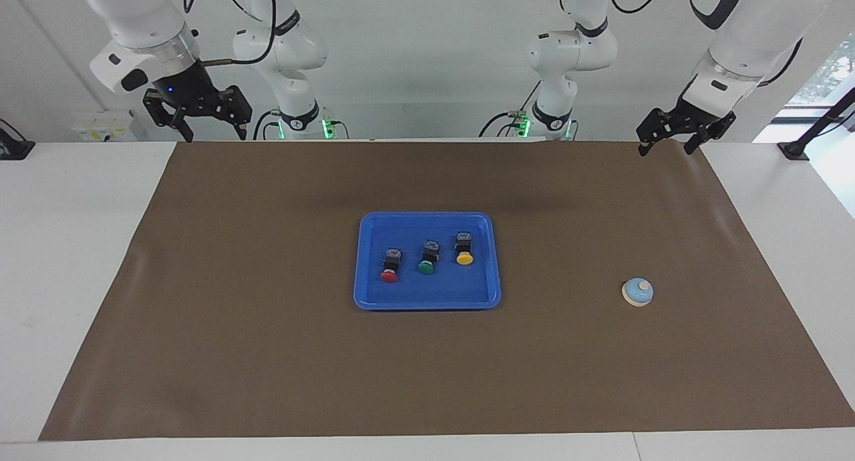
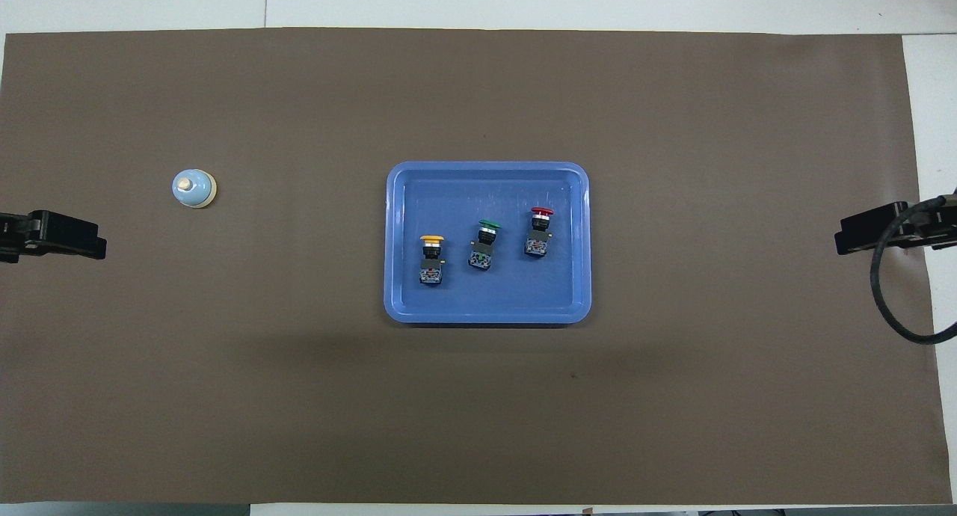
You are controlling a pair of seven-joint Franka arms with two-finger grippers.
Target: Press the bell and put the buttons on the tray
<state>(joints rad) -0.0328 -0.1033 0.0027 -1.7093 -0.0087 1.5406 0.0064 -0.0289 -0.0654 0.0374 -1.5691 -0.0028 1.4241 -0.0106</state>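
Observation:
The blue tray (image 1: 427, 304) (image 2: 486, 168) lies in the middle of the mat. Three buttons rest on their sides in it, in a slanted row: red (image 1: 389, 266) (image 2: 539, 232), green (image 1: 427, 257) (image 2: 486, 244) and yellow (image 1: 464, 248) (image 2: 431, 258). The light-blue bell (image 1: 637, 292) (image 2: 194, 189) stands alone on the mat toward the left arm's end. My left gripper (image 1: 666, 147) (image 2: 48, 235) hangs open and empty over the mat's edge at its own end. My right gripper (image 1: 214, 133) (image 2: 882, 228) is raised, open and empty, over the mat's edge at its end.
A brown mat (image 1: 267, 354) covers most of the white table (image 1: 67, 280). The two arms' white bases (image 1: 561, 60) stand at the robots' edge. A black cable (image 2: 893, 306) loops down from the right gripper.

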